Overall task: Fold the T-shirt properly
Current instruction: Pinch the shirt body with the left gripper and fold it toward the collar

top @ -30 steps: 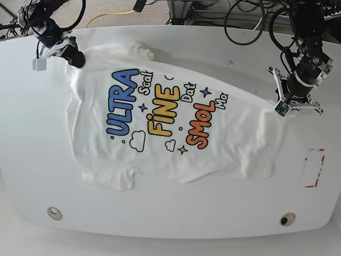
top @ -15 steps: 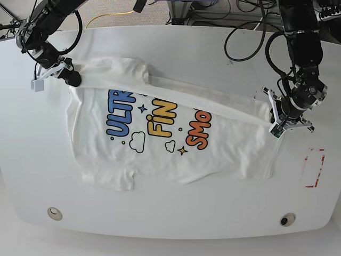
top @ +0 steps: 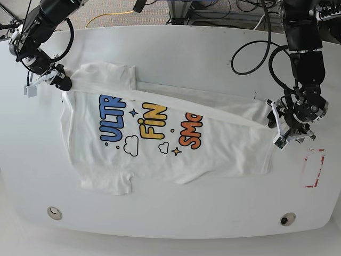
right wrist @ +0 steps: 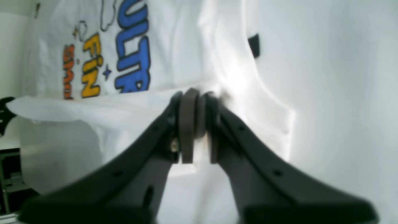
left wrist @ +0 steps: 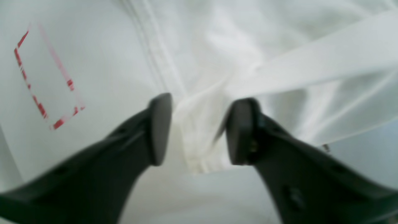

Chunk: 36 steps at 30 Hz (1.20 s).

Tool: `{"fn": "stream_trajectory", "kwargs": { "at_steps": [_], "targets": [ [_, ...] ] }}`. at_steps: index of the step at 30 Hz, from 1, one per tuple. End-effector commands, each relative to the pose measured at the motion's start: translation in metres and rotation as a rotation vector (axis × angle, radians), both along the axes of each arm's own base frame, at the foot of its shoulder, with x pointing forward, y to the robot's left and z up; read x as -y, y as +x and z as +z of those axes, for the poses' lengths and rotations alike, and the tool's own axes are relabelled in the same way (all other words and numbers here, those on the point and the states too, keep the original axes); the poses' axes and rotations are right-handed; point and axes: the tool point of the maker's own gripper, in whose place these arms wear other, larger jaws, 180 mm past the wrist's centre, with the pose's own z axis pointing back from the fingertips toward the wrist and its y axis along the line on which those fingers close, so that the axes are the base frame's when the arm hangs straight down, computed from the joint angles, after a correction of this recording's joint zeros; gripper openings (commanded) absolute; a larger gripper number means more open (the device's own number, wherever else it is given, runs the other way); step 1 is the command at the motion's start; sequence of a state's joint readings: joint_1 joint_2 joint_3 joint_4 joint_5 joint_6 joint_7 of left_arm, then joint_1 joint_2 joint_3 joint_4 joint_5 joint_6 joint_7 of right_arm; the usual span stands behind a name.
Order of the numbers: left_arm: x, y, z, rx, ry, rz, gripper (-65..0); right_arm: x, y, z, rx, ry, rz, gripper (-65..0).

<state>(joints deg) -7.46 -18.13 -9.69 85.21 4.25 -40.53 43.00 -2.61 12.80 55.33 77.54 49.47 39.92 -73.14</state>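
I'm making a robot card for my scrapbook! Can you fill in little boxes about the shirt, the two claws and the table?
shirt: white T-shirt lying print-up on the table, its far edge folded over so it hides the tops of the letters
left claw: left claw, jaws apart, straddling the shirt's bunched hem
right claw: right claw, nearly shut, pinching a fold of the shirt
table: white table
extra: red-edged rectangle mark on the table beside the shirt

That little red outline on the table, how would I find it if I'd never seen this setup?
Start at the big white table and follow the T-shirt to its edge nearest the left gripper. Just beyond lies the red rectangle, a broken, empty outline marked flat on the tabletop, apart from the cloth.
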Motion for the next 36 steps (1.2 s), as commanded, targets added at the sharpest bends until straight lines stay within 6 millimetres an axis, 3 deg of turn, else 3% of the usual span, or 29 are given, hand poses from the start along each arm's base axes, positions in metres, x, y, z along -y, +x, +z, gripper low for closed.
{"fn": "stream_trajectory", "kwargs": {
  "at_steps": [1, 4, 9, 13, 17, 20, 23, 25, 31, 36],
  "targets": [
    [-0.004, 0.016, 0.021, 0.063, 0.0, 0.004, -18.3, 0.012, 0.011, 0.014, 0.038, -0.044, -0.012, -46.5],
    [-0.008, 0.023, 0.03, 0.088, 0.005, 0.01, -8.9, 0.016, 0.008, 0.01, 0.013, -0.063, -0.014, -37.7],
    [-0.026, 0.032, 0.054, 0.134, 0.054, 0.011, -12.5, 0.014, 0.01, 0.014, 0.031, -0.058, -0.009, -36.1],
    [-0.036, 0.028, 0.073, 0.185, 0.078, 0.029, -12.5, 0.018, 0.011, 0.029, 0.087, -0.05, -0.008, -36.0],
    [-0.037, 0.008, 0.058, 0.154, 0.077, 0.038, -12.5, 0.02, 0.009, 0.055, 0.157, -0.095, 0.016, -36.0],
    [-0.025, -0.001, 0.043, 0.14, 0.035, 0.022, -12.5, 0.019, 0.003, 0.059, 0.159, -0.115, 0.027, -35.8],
    [-0.012, -0.013, 0.027, 0.125, -0.01, 0.01, -12.5, 0.02, -0.013, 0.049, 0.115, -0.124, 0.026, -35.4],
    [-0.006, -0.019, 0.018, 0.116, -0.035, 0.006, -12.5, 0.022, -0.023, 0.043, 0.085, -0.127, 0.023, -31.1],
    [0.0, -0.024, -0.003, 0.078, -0.086, 0.02, -12.5, 0.033, -0.035, 0.028, 0.004, -0.201, 0.007, -10.6],
    [-0.002, -0.019, -0.013, 0.071, -0.128, 0.034, -12.5, 0.039, -0.035, 0.022, -0.031, -0.253, 0.004, -12.5]
  ]
}}
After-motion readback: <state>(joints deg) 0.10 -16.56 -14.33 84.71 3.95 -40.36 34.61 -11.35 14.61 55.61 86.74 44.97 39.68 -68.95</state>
